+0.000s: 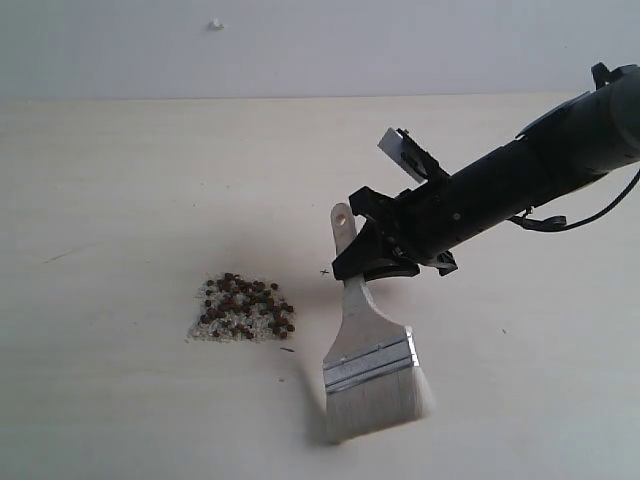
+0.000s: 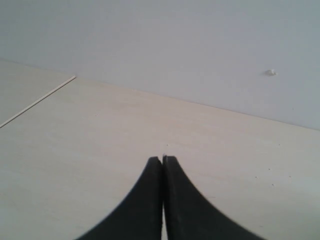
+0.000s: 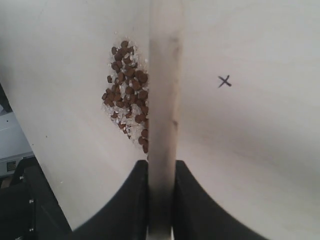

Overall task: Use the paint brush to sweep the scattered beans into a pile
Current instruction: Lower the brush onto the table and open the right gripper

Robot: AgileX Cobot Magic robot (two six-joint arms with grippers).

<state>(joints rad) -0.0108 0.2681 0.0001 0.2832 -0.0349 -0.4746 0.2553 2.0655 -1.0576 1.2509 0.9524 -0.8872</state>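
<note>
Beans [image 1: 246, 308] lie in 1 loose, flat patch on the tabletop [image 1: 120, 200], mingled with pale crumbs, left of the middle in the exterior view. The paint brush [image 1: 368, 370] stands to their right, near them but apart, with its handle up and tilted a little toward their side. Its bristles [image 1: 375, 410] are down at the tabletop, but they are blurred, so I cannot tell whether the tips touch it. The right jaws pinch the wooden handle on its upper part, below the hole and well above the metal band [image 1: 370, 362]. The right wrist view shows the same grip: the handle [image 3: 165, 100] runs out from between the jaws, with the beans [image 3: 127, 95] just beside it. The left jaws are pressed together on nothing, over bare tabletop.

The patch looks mostly gathered, so the step in hand is probably tightening its right and near edges. To do that well:
- Set the bristles down outside the outermost beans, wide face toward the patch.
- Press only enough to bend the tips; round beans would likely roll under a lifted brush and shoot sideways from a hard one.
- Use short, slow strokes toward the patch's middle and stop at its edge, which should heap the beans instead of ploughing through them.

A dark speck [image 1: 287, 349] just below the patch may be a stray bean, though it is too small to tell. If it is one, start the stroke beyond it. The high grip leaves the brush free to twist, so keep sideways load light.
</note>
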